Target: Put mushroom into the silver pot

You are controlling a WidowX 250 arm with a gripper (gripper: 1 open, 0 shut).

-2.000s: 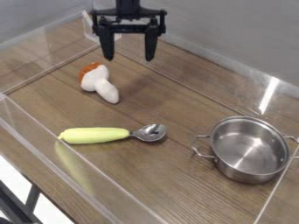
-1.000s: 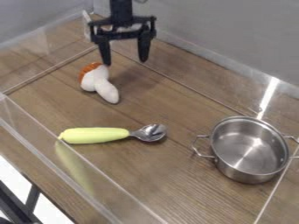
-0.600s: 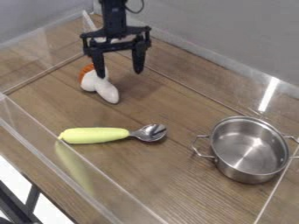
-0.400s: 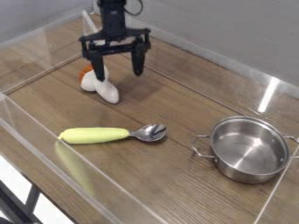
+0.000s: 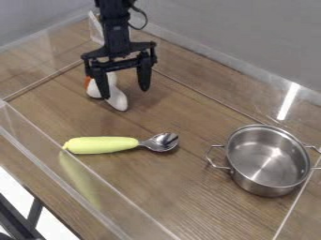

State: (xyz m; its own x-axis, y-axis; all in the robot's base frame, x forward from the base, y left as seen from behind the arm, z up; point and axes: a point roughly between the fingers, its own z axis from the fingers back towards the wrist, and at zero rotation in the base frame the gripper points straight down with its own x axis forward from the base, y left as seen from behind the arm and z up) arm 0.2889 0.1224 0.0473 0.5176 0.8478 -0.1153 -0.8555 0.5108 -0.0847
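Wooden counter (image 5: 189,112): gripper (image 5: 118,82) hovering jaws apart over mushroom (image 5: 111,93), not grasping yet; silver pot (image 5: 267,159) sitting empty, well apart. Grasp, carry, drop remaining.

The scene is evenly and fairly brightly lit, with soft, diffuse light that seems to come from above. Shadows are faint: a pale one lies beside the yellow-green-handled spoon (image 5: 120,144) on the brown wood-grain bench (image 5: 189,112), and a small dark one sits under the black gripper (image 5: 120,79). The small round shiny steel pot (image 5: 265,158) shows bright highlights on its rim and inner wall. White streaks of glare run along the clear plastic walls (image 5: 286,99) around the bench, strongest at the right and lower left edges. The picture is small and coarse, so fine detail is soft throughout; the fingers (image 5: 146,77) look slightly smeared.
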